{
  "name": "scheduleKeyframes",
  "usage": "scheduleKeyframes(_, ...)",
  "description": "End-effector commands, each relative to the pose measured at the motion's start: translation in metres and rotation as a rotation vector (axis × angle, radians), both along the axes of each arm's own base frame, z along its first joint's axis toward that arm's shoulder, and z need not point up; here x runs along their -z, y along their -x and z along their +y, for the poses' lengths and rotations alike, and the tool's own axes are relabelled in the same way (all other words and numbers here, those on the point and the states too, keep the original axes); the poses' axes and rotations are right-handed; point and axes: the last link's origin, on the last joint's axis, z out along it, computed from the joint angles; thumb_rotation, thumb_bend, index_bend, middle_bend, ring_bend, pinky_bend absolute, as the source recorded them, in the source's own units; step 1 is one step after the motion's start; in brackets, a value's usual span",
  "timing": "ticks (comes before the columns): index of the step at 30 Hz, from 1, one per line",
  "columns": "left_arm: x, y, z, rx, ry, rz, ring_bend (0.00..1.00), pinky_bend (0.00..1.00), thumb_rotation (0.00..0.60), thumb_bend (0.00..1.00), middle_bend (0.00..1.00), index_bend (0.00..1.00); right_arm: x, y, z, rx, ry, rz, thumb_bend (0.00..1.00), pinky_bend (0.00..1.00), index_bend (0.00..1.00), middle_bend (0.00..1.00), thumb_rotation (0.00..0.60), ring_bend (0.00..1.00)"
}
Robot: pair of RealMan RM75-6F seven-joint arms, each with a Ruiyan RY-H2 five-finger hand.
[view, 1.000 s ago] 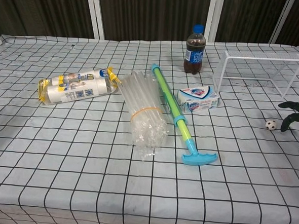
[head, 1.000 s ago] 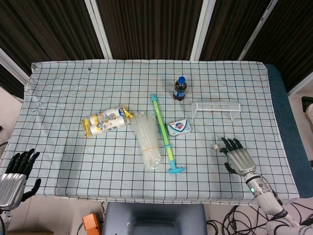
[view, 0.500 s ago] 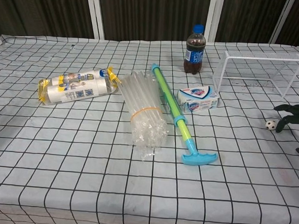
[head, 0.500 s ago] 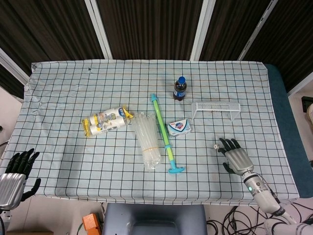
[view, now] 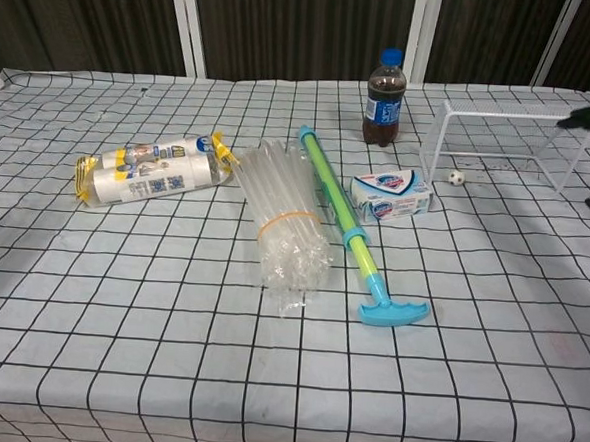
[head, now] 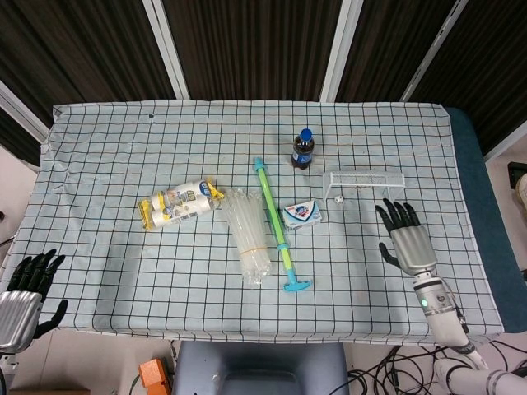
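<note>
The table [head: 107, 140] is covered with a white cloth with a black grid. On it lie two rolls with yellow ends [head: 177, 203], a bundle of clear tubes [head: 247, 236], a green and blue pump [head: 278, 230], a soap box [head: 302, 214], a cola bottle [head: 302, 149], a small white goal [head: 366, 182] and a tiny ball [head: 338, 197].

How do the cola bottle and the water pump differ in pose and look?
The cola bottle stands upright; the pump lies flat on the cloth. The bottle is short, dark and blue-capped; the pump is long and thin, green with a blue handle. Both sit mid-table, untouched by either robot hand.
</note>
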Motion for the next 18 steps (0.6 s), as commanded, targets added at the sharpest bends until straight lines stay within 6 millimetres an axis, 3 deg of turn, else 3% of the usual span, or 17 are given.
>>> scheduleKeyframes(1, 0.001, 0.000, 0.000, 0.000, 0.001, 0.002, 0.00, 0.03, 0.600, 0.41, 0.00, 0.06, -0.019, 0.003, 0.016, -0.054, 0.073, -0.054, 0.55, 0.00, 0.00, 0.00, 0.600, 0.00)
scheduleKeyframes(6, 0.001, -0.001, 0.000, -0.001, -0.002, 0.004, 0.00, 0.03, 0.600, 0.41, 0.00, 0.06, -0.042, 0.002, 0.035, -0.071, 0.118, -0.056, 0.55, 0.00, 0.00, 0.00, 0.600, 0.00)
scheduleKeyframes(10, 0.001, -0.001, -0.001, 0.005, -0.007, 0.005, 0.00, 0.03, 0.600, 0.41, 0.00, 0.06, -0.060, 0.007, 0.070, -0.069, 0.164, -0.025, 0.55, 0.00, 0.00, 0.00, 0.600, 0.00)
scheduleKeyframes(18, 0.003, -0.002, -0.002, 0.010, 0.001, 0.011, 0.00, 0.03, 0.600, 0.41, 0.00, 0.06, -0.076, 0.013, 0.098, 0.009, 0.165, -0.007, 0.53, 0.00, 0.00, 0.00, 0.600, 0.00)
